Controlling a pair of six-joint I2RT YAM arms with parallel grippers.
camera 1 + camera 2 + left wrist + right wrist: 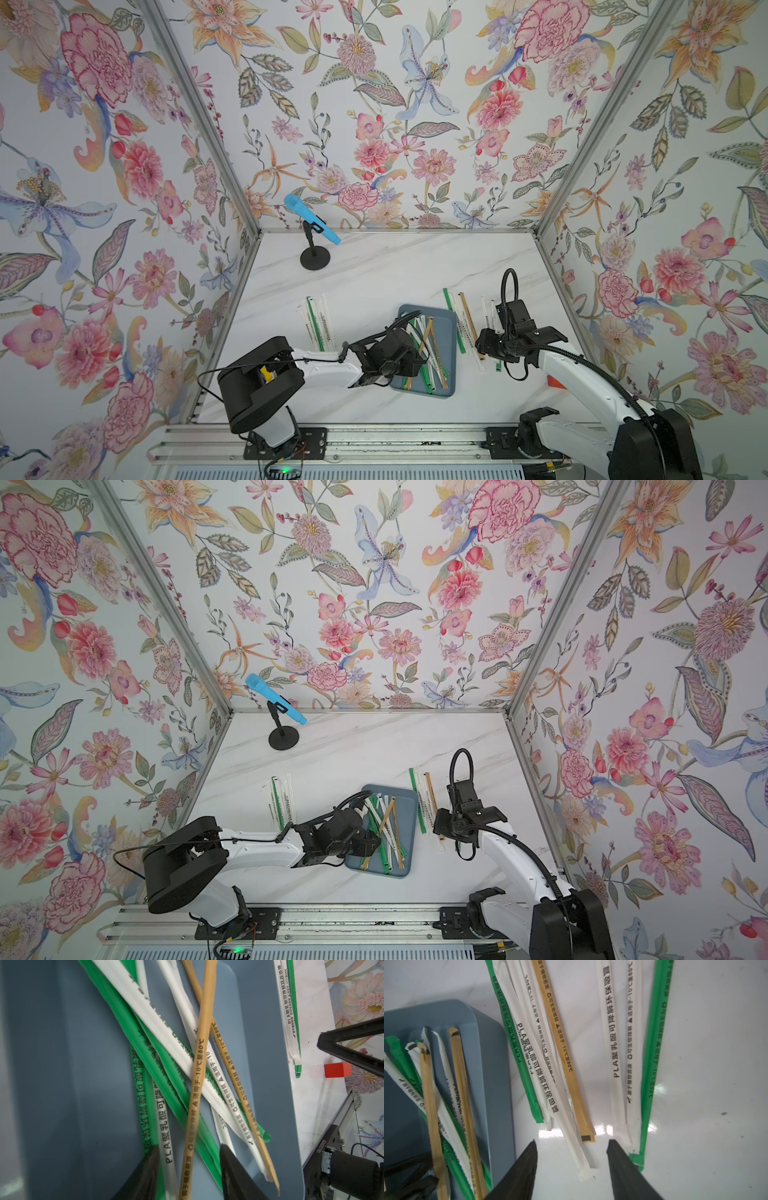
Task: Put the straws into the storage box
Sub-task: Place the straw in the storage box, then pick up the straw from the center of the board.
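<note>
Loose straws (316, 328) sat at 9 o'clock of the storage box (451, 332). Over the pile inside it, the left gripper (187, 1153) hung spread, gripping nothing. More lay at 3 o'clock, the right gripper (572, 1142) gaping empty above them.

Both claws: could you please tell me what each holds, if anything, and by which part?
Nothing: left claw open over straws in the storage box; right claw open over table straws.
</note>
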